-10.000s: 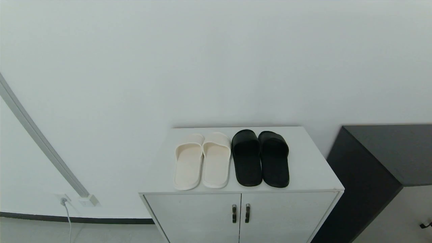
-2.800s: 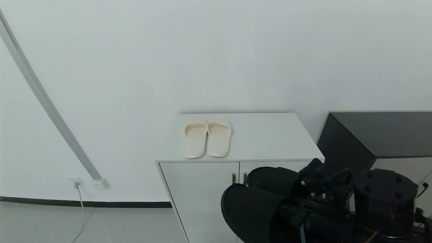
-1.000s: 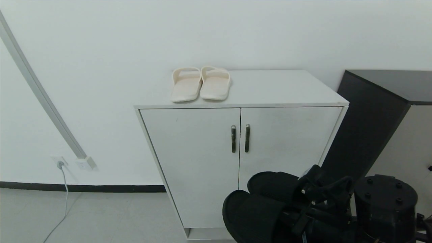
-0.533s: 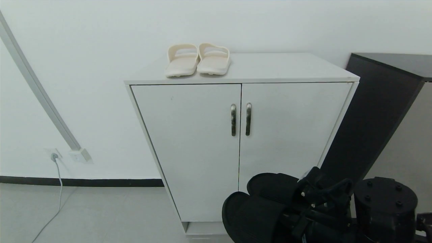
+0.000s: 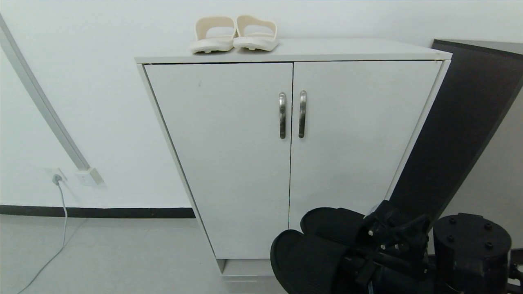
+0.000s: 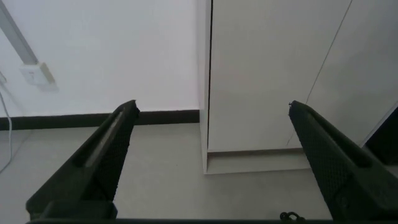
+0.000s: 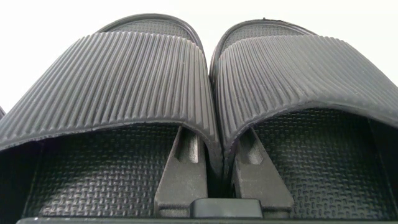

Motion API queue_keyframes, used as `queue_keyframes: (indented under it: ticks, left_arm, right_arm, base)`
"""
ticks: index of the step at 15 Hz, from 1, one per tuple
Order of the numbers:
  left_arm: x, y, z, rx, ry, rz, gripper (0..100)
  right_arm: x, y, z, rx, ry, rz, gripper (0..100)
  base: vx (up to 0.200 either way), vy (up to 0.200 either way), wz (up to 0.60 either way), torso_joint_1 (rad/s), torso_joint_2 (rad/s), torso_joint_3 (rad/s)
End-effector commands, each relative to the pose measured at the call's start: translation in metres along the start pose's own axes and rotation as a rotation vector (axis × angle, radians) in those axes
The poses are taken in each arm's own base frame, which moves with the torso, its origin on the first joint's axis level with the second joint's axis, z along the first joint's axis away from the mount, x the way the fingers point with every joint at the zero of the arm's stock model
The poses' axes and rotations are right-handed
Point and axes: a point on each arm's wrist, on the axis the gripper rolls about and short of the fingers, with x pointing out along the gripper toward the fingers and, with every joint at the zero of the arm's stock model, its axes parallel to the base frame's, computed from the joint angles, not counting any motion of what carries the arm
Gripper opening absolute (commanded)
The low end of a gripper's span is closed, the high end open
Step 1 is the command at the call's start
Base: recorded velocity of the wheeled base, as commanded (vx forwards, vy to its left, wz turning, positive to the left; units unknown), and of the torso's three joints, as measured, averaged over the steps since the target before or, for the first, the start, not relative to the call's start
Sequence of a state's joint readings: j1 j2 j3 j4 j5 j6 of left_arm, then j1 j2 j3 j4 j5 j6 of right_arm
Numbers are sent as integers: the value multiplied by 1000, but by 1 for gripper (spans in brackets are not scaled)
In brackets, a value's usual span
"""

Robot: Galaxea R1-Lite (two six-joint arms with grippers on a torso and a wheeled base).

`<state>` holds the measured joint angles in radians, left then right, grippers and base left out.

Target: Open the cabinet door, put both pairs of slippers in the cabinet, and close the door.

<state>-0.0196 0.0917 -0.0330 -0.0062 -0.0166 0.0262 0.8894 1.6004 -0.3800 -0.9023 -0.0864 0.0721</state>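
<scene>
Left tool point(image 6: 212, 106): released, fingers spread wide, nothing between them, facing the cabinet's lower left corner and the floor
Cream slippers point(image 5: 233, 34): side by side and touching, top centre of the head frame, on the left half of the cabinet point(image 5: 229, 163) top
Both doors shut, handles point(image 5: 282, 115) just beside each other at the centre seam
Black slippers point(image 5: 318, 249): lower right of the head frame, in front of the right door
Right tool point(image 7: 217, 140): clenched on them, one finger inside each slipper, pinching the two adjoining side walls together
</scene>
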Motion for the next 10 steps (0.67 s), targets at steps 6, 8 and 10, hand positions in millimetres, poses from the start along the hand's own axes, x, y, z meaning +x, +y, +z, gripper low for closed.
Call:
queue_keyframes:
  ticks: [6, 8, 10]
  left_arm:
    - [90, -7, 104, -18, 126, -327, 100]
    - [123, -21, 110, -8, 97, -431, 100]
    - [158, -48, 114, 10, 66, -492, 100]
  right_arm:
    - [0, 1, -3, -4, 12, 6, 0]
    - [0, 0, -3, -12, 14, 8, 0]
    - [0, 0, -4, -17, 15, 4, 0]
  base:
    - [0, 0, 0, -2, 55, 54]
    - [0, 0, 0, 0, 0, 0]
    - [0, 0, 0, 0, 0, 0]
